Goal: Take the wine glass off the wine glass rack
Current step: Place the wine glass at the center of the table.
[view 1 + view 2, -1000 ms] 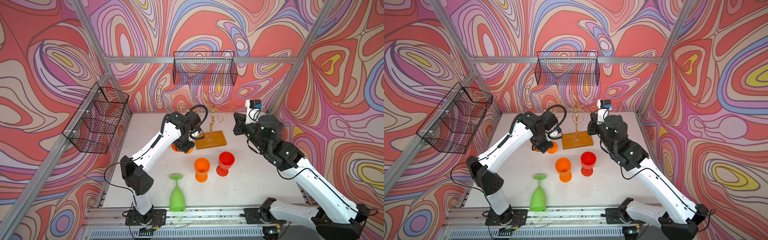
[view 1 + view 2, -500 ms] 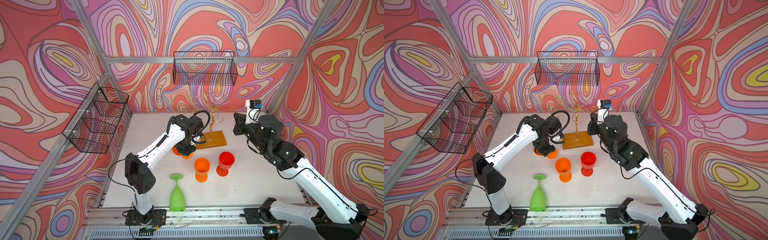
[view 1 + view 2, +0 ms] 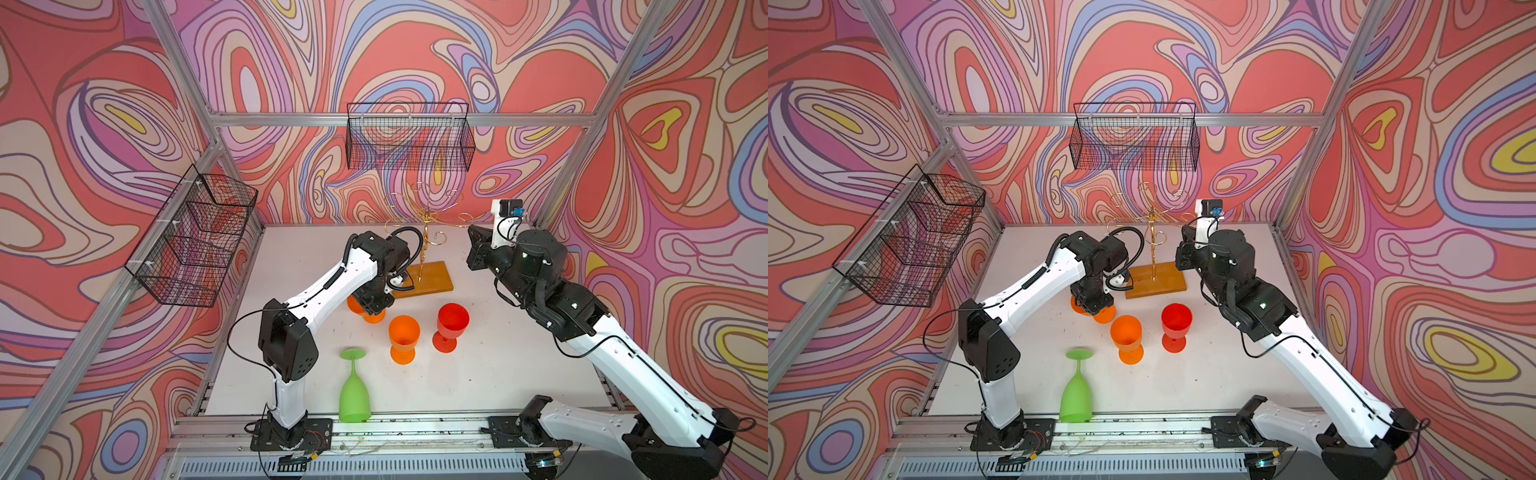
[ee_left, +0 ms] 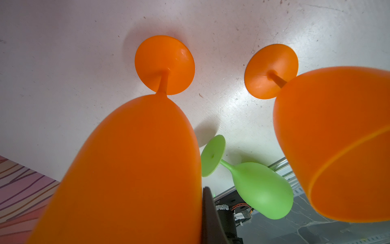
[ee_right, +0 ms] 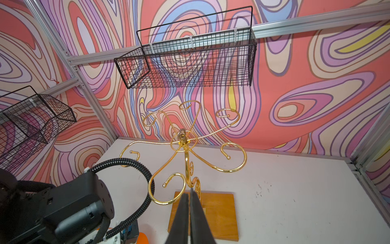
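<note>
Well, nearest me a lime-green plastic glass (image 3: 354,395) lies on its side at the front edge of the white desk (image 3: 478,374). Behind it an orange plastic goblet (image 3: 404,336) and a red plastic goblet (image 3: 452,322) stand upright.

Just beyond them the left end effector (image 3: 372,308) is clamped on the orange plastic wine glass (image 3: 356,306). Over the last second that arm has lowered it toward the desk.

Further back, the gold wire wine glass rack (image 3: 423,249) on its honey-brown base holds nothing. I'd judge the removal done, with only the set-down and release left. The right end effector (image 5: 189,196) hasn't budged; its black fingers are pressed together on nothing, above the base.

In both top views the left wrist hides most of the carried glass. The left wrist view fills that in: the bowl lies against a dark finger (image 4: 211,221), the stem points down, and the foot is at or just over the desk. I can't tell whether it touches. Only the right wrist view shows every curled hook bare up close, with the black wire mesh baskets (image 5: 190,63) on the walls behind.
</note>
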